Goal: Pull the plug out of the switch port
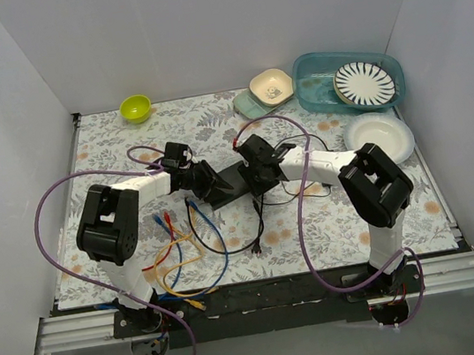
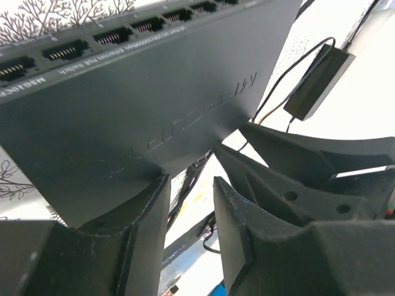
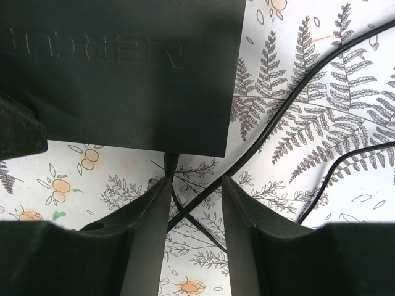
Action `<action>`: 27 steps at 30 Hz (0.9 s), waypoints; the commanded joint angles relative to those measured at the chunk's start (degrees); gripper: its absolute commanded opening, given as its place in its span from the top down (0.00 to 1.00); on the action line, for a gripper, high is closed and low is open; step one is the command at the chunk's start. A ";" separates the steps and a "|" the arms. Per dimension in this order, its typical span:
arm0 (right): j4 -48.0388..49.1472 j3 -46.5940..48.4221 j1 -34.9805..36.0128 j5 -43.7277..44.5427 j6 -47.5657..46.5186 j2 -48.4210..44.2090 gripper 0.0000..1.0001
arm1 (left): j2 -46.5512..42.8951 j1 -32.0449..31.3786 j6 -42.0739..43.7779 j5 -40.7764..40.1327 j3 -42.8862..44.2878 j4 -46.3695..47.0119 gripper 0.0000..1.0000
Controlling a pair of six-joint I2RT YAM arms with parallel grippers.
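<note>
The switch is a flat matte-black box in the middle of the mat, between my two grippers. In the left wrist view the switch fills the upper left, its row of empty sockets along the far edge. My left gripper is open, its left finger against the switch's near corner, with nothing between the jaws. In the right wrist view the switch lies at the top left. A thin black plug sits in its near edge, just by my left fingertip. My right gripper is open around the plug's black cable.
A small black power-adapter brick lies beyond the switch. Loose blue, yellow and red cables lie front left. A green bowl, a cream bowl, a teal basin with a striped plate and a white bowl stand at the back.
</note>
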 commanded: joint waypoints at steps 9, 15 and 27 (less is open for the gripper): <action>1.15 2.52 1.19 -0.57 1.34 -2.94 0.54 | -0.34 0.01 1.56 -1.59 -1.39 -2.00 0.66; 0.36 4.01 1.19 -0.04 0.02 2.06 0.55 | -0.78 -0.07 1.39 -1.68 -1.83 -1.82 0.66; 3.61 5.25 0.92 1.63 1.08 5.77 0.70 | -4.29 -0.07 0.51 -0.81 -5.43 -1.65 0.66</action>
